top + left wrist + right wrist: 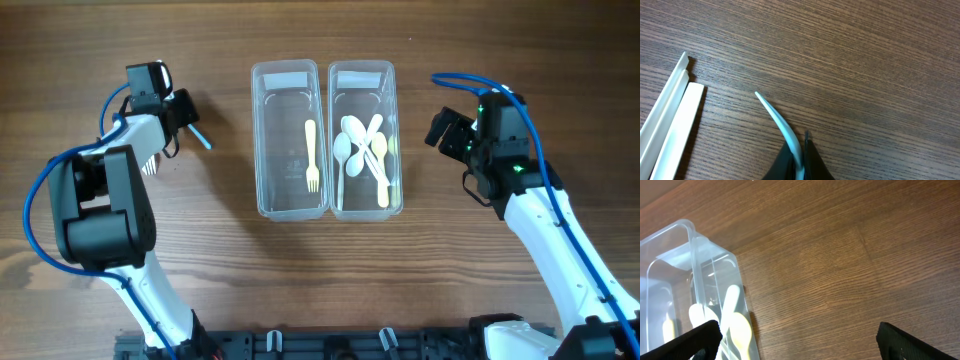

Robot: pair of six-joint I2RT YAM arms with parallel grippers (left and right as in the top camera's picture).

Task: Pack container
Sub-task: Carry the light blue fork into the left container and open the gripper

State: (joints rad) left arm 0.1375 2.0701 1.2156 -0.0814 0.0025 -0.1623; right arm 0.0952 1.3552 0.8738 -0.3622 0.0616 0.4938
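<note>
While the left tool point(188, 116) sits clamped on a pale blue utensil point(203, 137) at upper left, the right tool point(443, 130) hangs with fingers apart at upper right. At centre of the desk point(560, 40), one clear container point(285, 68) holds a fork point(311, 155) and its neighbour point(361, 68) holds spoons point(360, 150).
</note>
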